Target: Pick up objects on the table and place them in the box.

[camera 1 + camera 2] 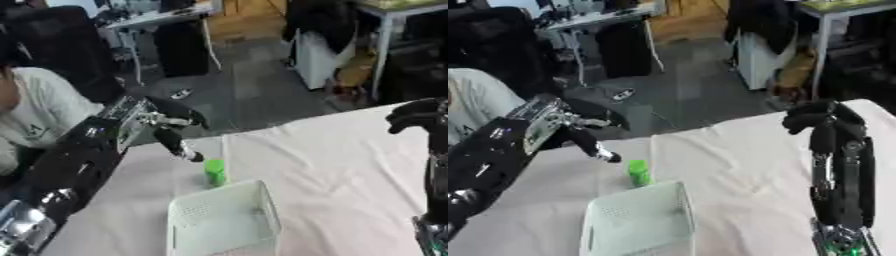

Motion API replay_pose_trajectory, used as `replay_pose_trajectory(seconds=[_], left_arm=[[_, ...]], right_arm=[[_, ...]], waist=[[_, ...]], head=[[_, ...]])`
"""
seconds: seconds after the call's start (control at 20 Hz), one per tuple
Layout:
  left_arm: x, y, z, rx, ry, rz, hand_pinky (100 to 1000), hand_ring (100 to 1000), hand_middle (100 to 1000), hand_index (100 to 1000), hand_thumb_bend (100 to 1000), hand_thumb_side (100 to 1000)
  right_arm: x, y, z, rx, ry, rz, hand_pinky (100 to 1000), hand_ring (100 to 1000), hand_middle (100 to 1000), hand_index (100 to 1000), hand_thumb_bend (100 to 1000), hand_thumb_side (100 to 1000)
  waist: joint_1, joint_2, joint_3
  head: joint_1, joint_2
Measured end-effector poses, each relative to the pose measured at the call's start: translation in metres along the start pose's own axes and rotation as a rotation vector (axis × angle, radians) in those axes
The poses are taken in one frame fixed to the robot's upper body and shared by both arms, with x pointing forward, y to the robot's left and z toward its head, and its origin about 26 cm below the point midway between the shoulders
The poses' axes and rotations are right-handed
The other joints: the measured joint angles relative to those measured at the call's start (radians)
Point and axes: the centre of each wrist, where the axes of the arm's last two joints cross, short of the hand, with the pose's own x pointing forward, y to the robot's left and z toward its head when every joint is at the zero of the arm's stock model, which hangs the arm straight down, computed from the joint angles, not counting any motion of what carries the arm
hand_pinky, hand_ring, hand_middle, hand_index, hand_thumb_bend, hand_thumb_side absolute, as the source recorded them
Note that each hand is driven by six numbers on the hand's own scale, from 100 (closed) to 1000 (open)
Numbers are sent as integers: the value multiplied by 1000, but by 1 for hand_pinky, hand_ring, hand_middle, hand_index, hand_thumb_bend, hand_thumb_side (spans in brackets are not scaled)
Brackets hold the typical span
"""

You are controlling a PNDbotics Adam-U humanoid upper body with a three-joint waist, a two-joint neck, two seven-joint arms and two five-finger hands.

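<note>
A small green upright object (214,171) stands on the white tablecloth just behind the far rim of the white perforated box (223,220). My left hand (166,127) hangs above and to the left of the green object, its fingers relaxed and pointing down toward it, holding nothing. One fingertip (194,157) is a little above the object's top, apart from it. My right hand (820,117) is raised at the right side, fingers curled over at the top, with nothing in it.
The table (332,160) carries a white cloth with a fold line running from the box toward the far edge. A person in a white shirt (39,112) sits beyond the table's left edge. Desks and chairs stand on the floor behind.
</note>
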Motion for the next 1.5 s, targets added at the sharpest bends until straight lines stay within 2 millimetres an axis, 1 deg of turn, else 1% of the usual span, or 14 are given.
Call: replay_pose_trajectory(seconds=[0.3,0.5,0.65,0.75,1.0,1.15,1.35,1.5], left_arm=[[7,-2,-9,-32,-2,-5,1000,1000,1000,1000,835,866],[8,-6,-14,-56,2,-14,1000,1000,1000,1000,828,867],[8,-10,-16,-72,4,-23,1000,1000,1000,1000,805,854],[8,-13,-17,-81,6,-31,1000,1000,1000,1000,796,844],[5,-22,-18,-103,14,-43,1000,1000,1000,1000,790,831],[4,-25,-18,-109,16,-50,1000,1000,1000,1000,789,829],[2,-28,-18,-114,15,-52,1000,1000,1000,1000,778,831],[4,-35,-21,-121,3,-39,1000,1000,1000,1000,770,836]], right_arm=[[0,0,-1,1,-3,-2,391,517,545,554,100,1000],[1,2,-2,-4,-1,-9,391,517,545,554,100,1000],[1,2,-2,-5,-1,-12,392,517,545,554,100,1000],[1,2,-2,-6,-1,-13,392,517,545,554,100,1000],[1,2,-2,-6,-1,-15,392,517,545,554,100,1000],[1,2,-2,-6,-1,-15,392,517,545,554,100,1000],[2,3,-2,-8,-1,-16,392,517,545,554,100,1000],[2,4,-2,-12,0,-20,392,517,545,554,100,1000]], waist=[[0,0,-6],[0,1,-11],[0,1,-12],[1,1,-13],[1,1,-15],[1,1,-16],[1,1,-17],[1,1,-18]], head=[[3,0],[12,2],[20,6],[21,11],[21,12],[20,12],[20,20],[20,20]])
